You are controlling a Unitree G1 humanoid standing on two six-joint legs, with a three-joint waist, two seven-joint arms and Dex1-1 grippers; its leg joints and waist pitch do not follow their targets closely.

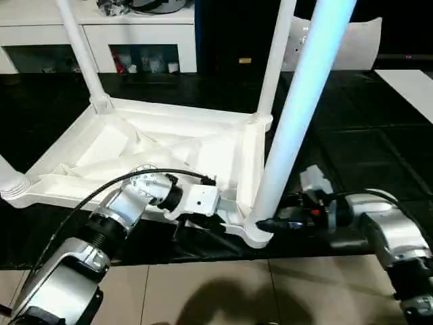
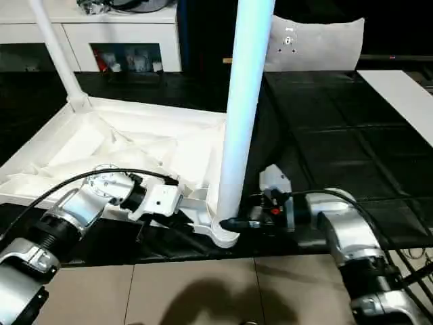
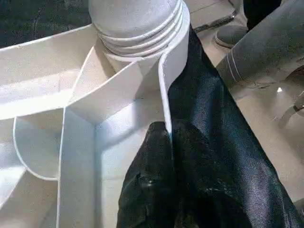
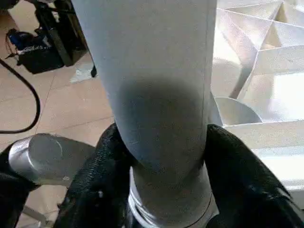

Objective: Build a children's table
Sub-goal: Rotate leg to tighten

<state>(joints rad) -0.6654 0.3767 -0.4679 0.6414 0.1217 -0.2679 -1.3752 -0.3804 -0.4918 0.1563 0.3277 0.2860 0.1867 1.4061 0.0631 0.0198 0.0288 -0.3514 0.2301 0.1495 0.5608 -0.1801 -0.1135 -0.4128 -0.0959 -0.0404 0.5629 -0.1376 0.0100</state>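
Table top (image 1: 169,145) is laid upside down on a dark mat (image 1: 352,135), ribbed underside facing up. Legs are seated upright in three corner sockets: far-left leg (image 1: 81,47), far-right leg (image 1: 274,61), and the near-right leg (image 1: 298,115), closest to the camera. A fourth socket (image 1: 13,183) is seen at the near-left corner; what sits in it is cut off at the frame edge.

Right gripper (image 4: 161,180) is clamped around the base of the near-right leg, just above the socket collar; black fingers (image 4: 237,171) are pressed against both sides of the tube.

Left gripper (image 3: 164,156) is pinched shut on the thin rim wall (image 3: 164,95) of the table top, right beside the same socket. One finger is placed inside the rim, the other outside.

Beige tiled floor (image 1: 203,291) is seen in front of the mat. A white cabinet (image 1: 135,34) is seen behind the table. A person's trouser leg and shoe (image 3: 266,47) are caught in the left wrist view.
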